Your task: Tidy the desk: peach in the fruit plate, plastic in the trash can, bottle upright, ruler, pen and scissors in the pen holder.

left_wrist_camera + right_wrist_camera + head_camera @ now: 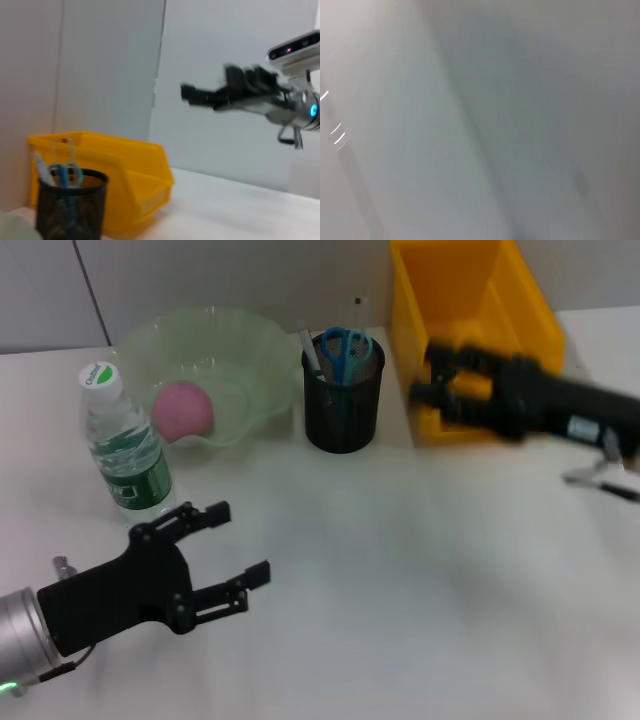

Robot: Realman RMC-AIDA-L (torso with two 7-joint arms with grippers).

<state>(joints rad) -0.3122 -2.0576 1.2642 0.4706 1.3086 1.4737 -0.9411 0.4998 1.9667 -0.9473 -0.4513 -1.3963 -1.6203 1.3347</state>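
Pink peach (pixel 182 409) in translucent green fruit plate (pixel 240 350), clear plastic bottle (pixel 125 445) upright on white table (pixel 400 570), blue-handled scissors (pixel 342 350) in black mesh pen holder (pixel 342 400), left gripper (pixel 240 545) open and empty above the table, blurred right gripper (pixel 430 375) at yellow plastic trash can (pixel 470 300), open and empty.

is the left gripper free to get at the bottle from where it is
Probably yes. The left gripper is open and empty, just in front of the upright bottle, with only bare table between them. The right gripper is off by the yellow bin.
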